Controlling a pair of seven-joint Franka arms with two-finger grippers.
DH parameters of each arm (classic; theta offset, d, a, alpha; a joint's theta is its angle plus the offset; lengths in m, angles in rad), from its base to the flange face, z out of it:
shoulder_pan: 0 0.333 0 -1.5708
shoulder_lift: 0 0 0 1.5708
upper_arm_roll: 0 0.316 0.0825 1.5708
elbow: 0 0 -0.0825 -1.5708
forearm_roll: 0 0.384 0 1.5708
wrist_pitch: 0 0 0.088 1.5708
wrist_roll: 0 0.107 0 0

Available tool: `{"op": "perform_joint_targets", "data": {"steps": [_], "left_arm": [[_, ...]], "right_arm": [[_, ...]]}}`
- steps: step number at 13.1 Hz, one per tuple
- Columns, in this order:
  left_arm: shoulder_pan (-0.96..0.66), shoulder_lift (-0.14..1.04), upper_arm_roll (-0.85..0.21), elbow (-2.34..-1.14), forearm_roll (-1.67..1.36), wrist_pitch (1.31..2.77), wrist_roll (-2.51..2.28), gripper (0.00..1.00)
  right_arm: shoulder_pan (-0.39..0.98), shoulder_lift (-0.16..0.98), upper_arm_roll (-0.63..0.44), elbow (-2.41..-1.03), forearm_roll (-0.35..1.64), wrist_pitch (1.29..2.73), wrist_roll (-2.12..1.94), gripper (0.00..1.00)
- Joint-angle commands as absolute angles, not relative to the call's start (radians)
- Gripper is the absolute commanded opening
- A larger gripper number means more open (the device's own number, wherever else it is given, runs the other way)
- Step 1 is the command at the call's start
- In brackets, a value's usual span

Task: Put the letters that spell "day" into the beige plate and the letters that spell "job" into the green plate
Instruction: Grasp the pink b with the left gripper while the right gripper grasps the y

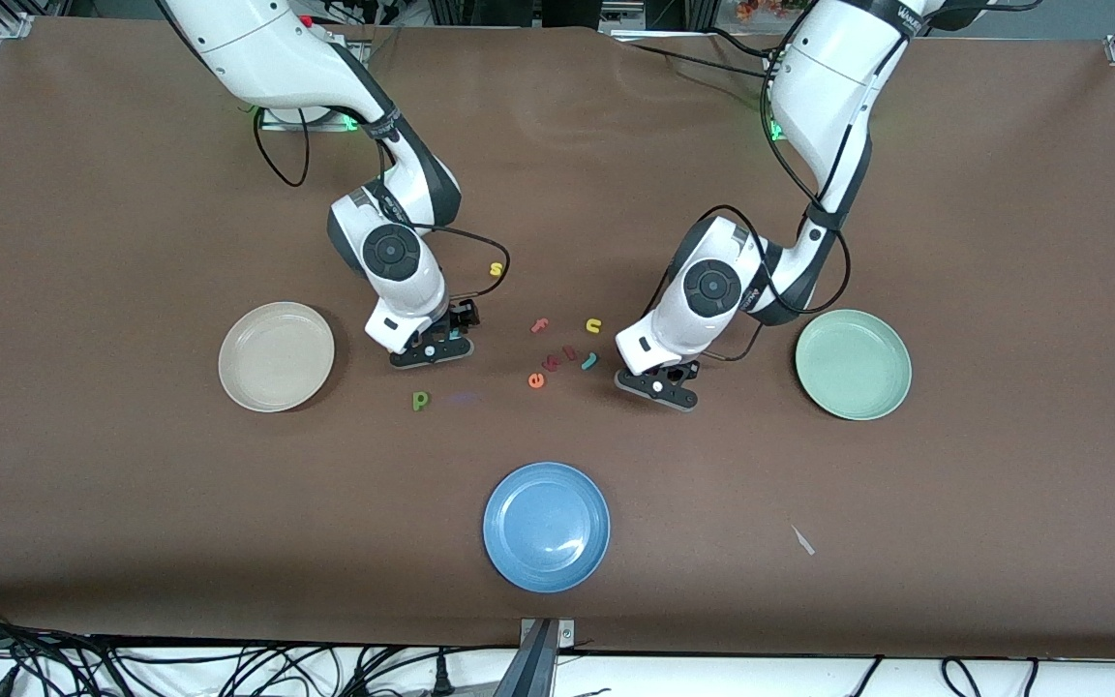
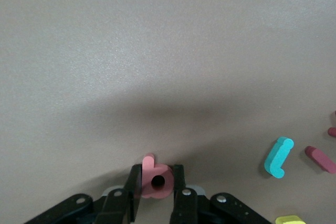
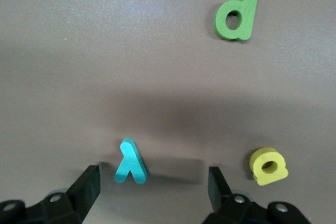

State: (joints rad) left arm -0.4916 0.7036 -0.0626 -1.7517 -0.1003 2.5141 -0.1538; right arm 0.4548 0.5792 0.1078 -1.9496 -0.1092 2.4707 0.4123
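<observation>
My left gripper (image 2: 157,171) (image 1: 662,382) is down at the table beside the green plate (image 1: 853,363), shut on the salmon-red "b" (image 2: 156,182), one finger on each side of it. The teal "j" (image 2: 278,157) (image 1: 589,361) lies close by. My right gripper (image 3: 154,177) (image 1: 434,347) is low beside the beige plate (image 1: 276,355) and open, with the teal "y" (image 3: 130,162) lying between its fingers, touching neither. The yellow "a" (image 3: 269,166) lies just outside one finger. The dark green "d" (image 3: 237,15) (image 1: 420,400) lies nearer to the front camera. Both plates hold nothing.
A blue plate (image 1: 546,525) sits near the front edge at the middle. Other letters lie between the grippers: yellow "s" (image 1: 495,269), pink "f" (image 1: 539,325), yellow "u" (image 1: 593,325), orange "e" (image 1: 536,380).
</observation>
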Motion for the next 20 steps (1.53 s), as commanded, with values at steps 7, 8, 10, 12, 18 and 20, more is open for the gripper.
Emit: {"op": "perform_joint_targets", "data": {"steps": [7, 8, 10, 12, 18, 20], "left_arm": [[-0.476, 0.575, -0.04, -1.741, -0.094, 2.347, -0.15, 0.01], [-0.465, 0.559, -0.041, -1.738, -0.092, 2.321, -0.149, 0.01], [-0.439, 0.516, -0.04, -1.733, -0.092, 2.254, -0.109, 0.01], [-0.399, 0.474, -0.04, -1.735, -0.092, 2.202, -0.043, 0.01], [-0.234, 0.381, -0.041, -1.736, -0.072, 2.036, 0.193, 0.02], [-0.163, 0.364, -0.043, -1.743, -0.051, 2.0, 0.285, 0.03]], "right_arm": [[0.483, 0.595, 0.106, -1.922, -0.124, 2.454, 0.445, 0.66], [0.483, 0.595, 0.104, -1.921, -0.124, 2.454, 0.445, 0.64], [0.48, 0.595, 0.104, -1.918, -0.124, 2.454, 0.442, 0.55], [0.476, 0.595, 0.104, -1.913, -0.123, 2.454, 0.44, 0.53], [0.477, 0.597, 0.106, -1.914, -0.118, 2.454, 0.451, 0.36], [0.477, 0.598, 0.106, -1.914, -0.118, 2.454, 0.454, 0.34]]}}
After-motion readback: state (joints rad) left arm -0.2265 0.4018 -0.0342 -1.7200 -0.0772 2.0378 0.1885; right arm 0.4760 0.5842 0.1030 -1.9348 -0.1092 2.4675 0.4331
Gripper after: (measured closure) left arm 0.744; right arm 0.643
